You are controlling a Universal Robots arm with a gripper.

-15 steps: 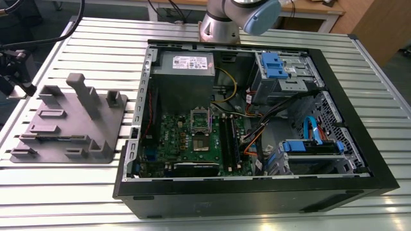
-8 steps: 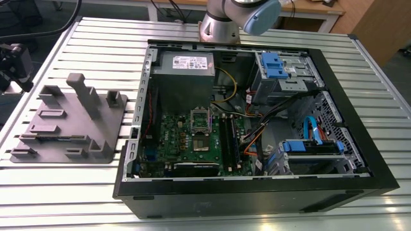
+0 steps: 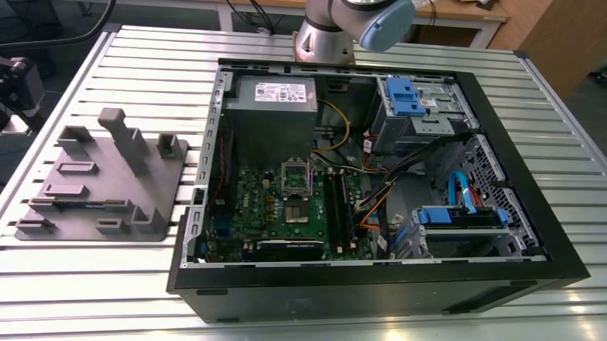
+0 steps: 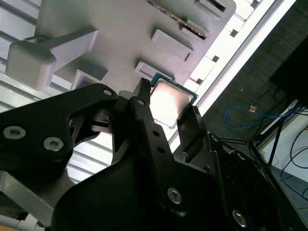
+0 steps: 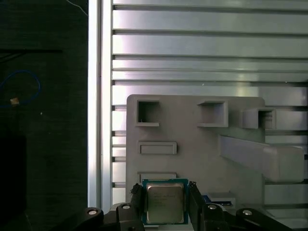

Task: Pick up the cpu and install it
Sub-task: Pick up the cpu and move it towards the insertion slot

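Watching the first wrist view, I see the black gripper (image 5: 165, 191) clamped on the square silver-grey cpu (image 5: 165, 206) above the grey plastic tray (image 5: 192, 154); in the exterior view the black computer case (image 3: 332, 288) lies at the tray's three o'clock.

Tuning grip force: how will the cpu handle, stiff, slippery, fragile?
Probably stiff: the cpu is a flat metal-topped square, unbent in the gripper. Likely light, being thin. Its top shines, so the edges may be slick; gripped on two sides only, it could slip.
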